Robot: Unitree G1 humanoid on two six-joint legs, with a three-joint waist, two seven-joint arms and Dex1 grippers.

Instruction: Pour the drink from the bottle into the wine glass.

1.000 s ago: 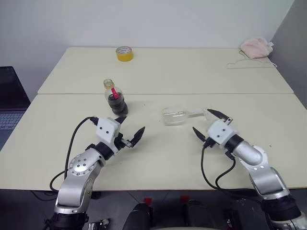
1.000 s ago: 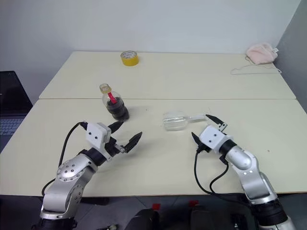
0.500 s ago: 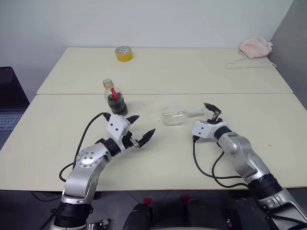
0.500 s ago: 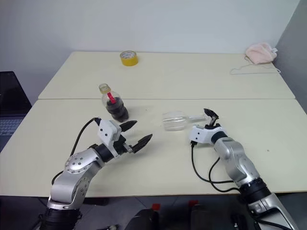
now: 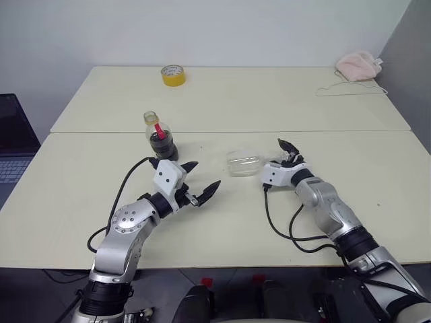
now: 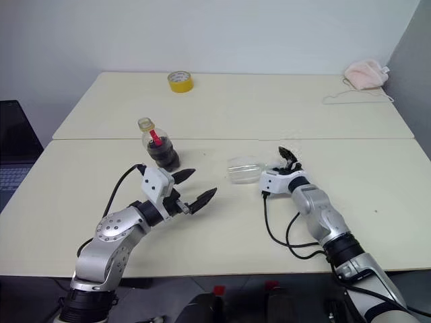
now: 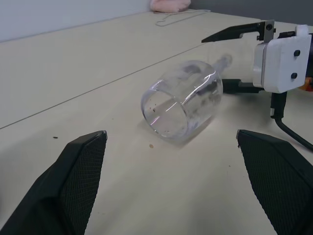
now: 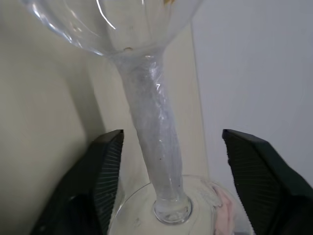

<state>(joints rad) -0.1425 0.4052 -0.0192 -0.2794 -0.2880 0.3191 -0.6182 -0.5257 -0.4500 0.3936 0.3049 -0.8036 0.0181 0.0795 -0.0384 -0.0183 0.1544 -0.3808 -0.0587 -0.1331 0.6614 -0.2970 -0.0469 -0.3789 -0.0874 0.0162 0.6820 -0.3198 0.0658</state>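
Lying on its side on the pale cream tabletop (image 5: pixel 350 202), the clear stemmed wine glass (image 5: pixel 244 162) has its rounded bowl turned toward the robot's left and its thin stem and flat round foot running toward the right gripper (image 5: pixel 284 154). That gripper sits at the stem end of the glass. In the right wrist view the stem (image 8: pixel 149 127) runs up between its two black fingers (image 8: pixel 105 181), with a clear gap on either side, so the jaws stand partly open around the stem and are not yet pressed on it.

The small squat clear plastic bottle (image 5: pixel 159 137) stands upright behind and to the left of the glass, well apart from it, with its yellow-orange cap on, a red label strip on its side, and the dark brown cola-like drink (image 5: pixel 163 146) filling its lower body.

The left gripper (image 5: pixel 200 182) hovers over the tabletop in front of the bottle and to the left of the glass, touching neither. Its jaws are spread wide and hold nothing; the left wrist view looks between them at the open mouth of the glass bowl (image 7: pixel 182 108).

A yellow tape roll (image 5: pixel 174 75) rests at the far edge of the tabletop, and a pink cloth (image 5: pixel 357 66) lies at the far right corner with a thin cord beside it.
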